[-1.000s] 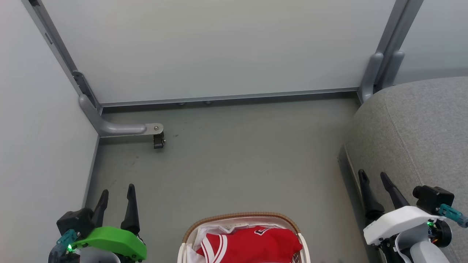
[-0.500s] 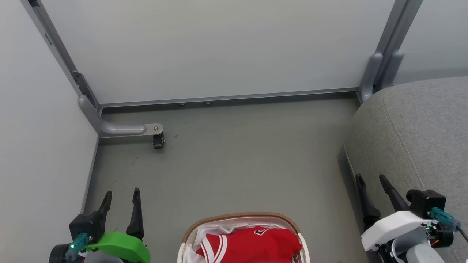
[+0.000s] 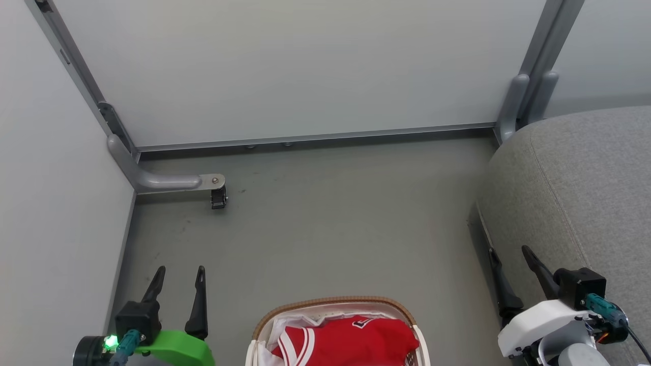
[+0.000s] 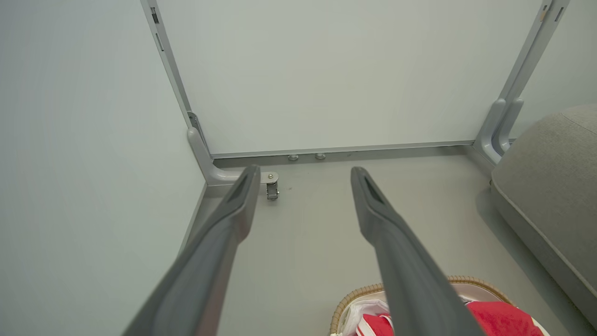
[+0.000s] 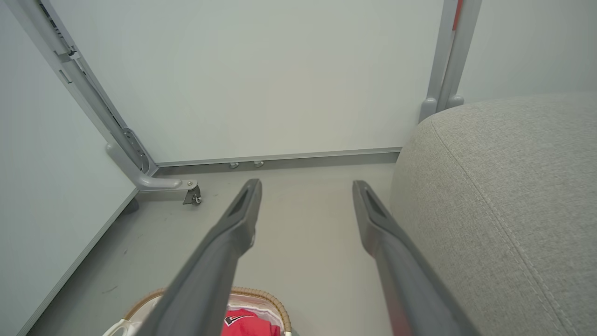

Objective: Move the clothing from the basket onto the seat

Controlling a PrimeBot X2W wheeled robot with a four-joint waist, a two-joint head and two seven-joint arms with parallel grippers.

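Observation:
The red clothing [image 3: 351, 339] with white striped trim lies in the cream basket [image 3: 333, 302] with a brown woven rim, at the bottom middle of the head view; a white cloth lies beside it on the left. The grey seat [image 3: 585, 178] fills the right side. My left gripper [image 3: 181, 269] stands open at the lower left, left of the basket, empty. My right gripper [image 3: 510, 249] is open at the lower right, against the seat's front edge. The left wrist view shows the basket [image 4: 359, 291], clothing [image 4: 499, 317] and seat [image 4: 550, 186]; the right wrist view shows clothing [image 5: 249, 322] and seat [image 5: 503, 186].
Pale partition panels close off the far side [image 3: 305, 66] and the left side [image 3: 51, 203]. A grey metal foot with a small caster [image 3: 218, 197] juts out from the far left corner. Grey floor [image 3: 330, 223] stretches between the basket and the panels.
Both grippers have slid down toward the bottom of the head view, drawing back toward me. They stay open. The basket and clothing have not moved.

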